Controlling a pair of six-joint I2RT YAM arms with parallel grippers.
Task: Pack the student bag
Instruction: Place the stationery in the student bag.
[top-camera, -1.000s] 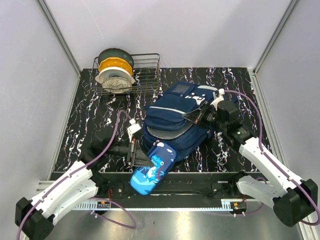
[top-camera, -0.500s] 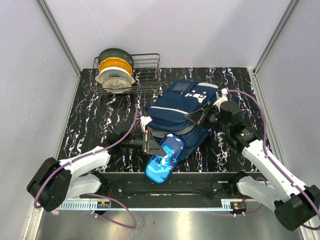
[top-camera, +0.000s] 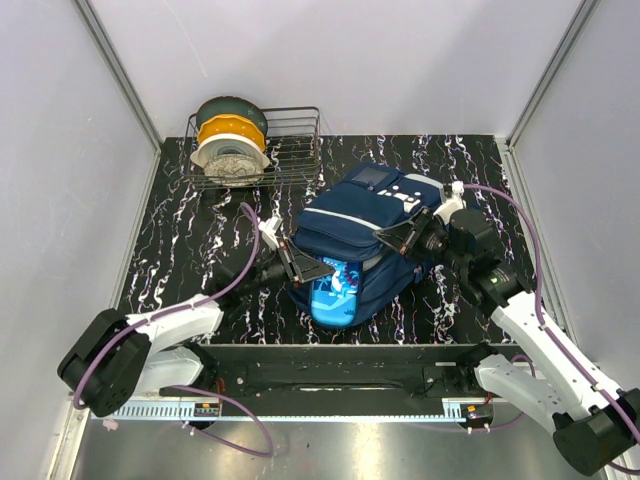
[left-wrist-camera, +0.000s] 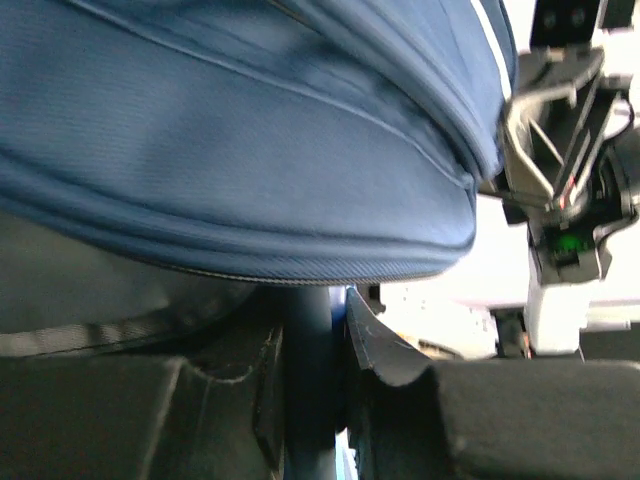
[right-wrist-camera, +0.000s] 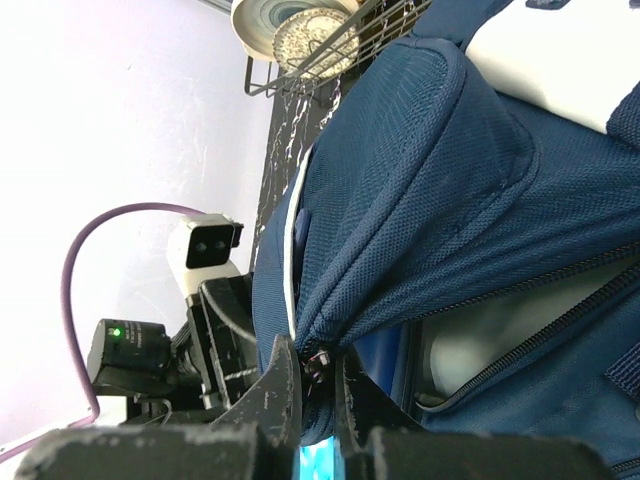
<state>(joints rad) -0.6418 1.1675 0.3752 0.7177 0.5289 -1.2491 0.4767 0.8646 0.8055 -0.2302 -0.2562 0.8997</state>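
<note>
The student bag (top-camera: 370, 215) lies on its back in the middle of the dark marbled table (top-camera: 180, 240), its white-patched front facing up and its main opening turned toward the arms. The mouth of the bag gapes, and light grey lining shows inside it in the right wrist view.

The right gripper (top-camera: 400, 238) is clenched on the upper lip of that opening, right at the zipper seam (right-wrist-camera: 312, 375), and lifts the navy fabric so the compartment stands open.

A blue pencil case (top-camera: 333, 297) with a cartoon print sits in the mouth. Most of its length still shows and only its far end is under the raised lip. The left gripper (top-camera: 305, 268) is closed on the case's left edge. In the left wrist view a dark blue strip is pinched between its fingers (left-wrist-camera: 250, 400) just under the bag's bulging front.

By my judgement, packing is under way but not finished. The case is partly in, not fully seated, and neither arm has let go. What is left looks like pushing the case deeper, releasing it, and probably closing the zipper, which is open.

A wire rack (top-camera: 295, 150) holding dishes (top-camera: 232, 150) stands at the far left, well apart from the bag.
</note>
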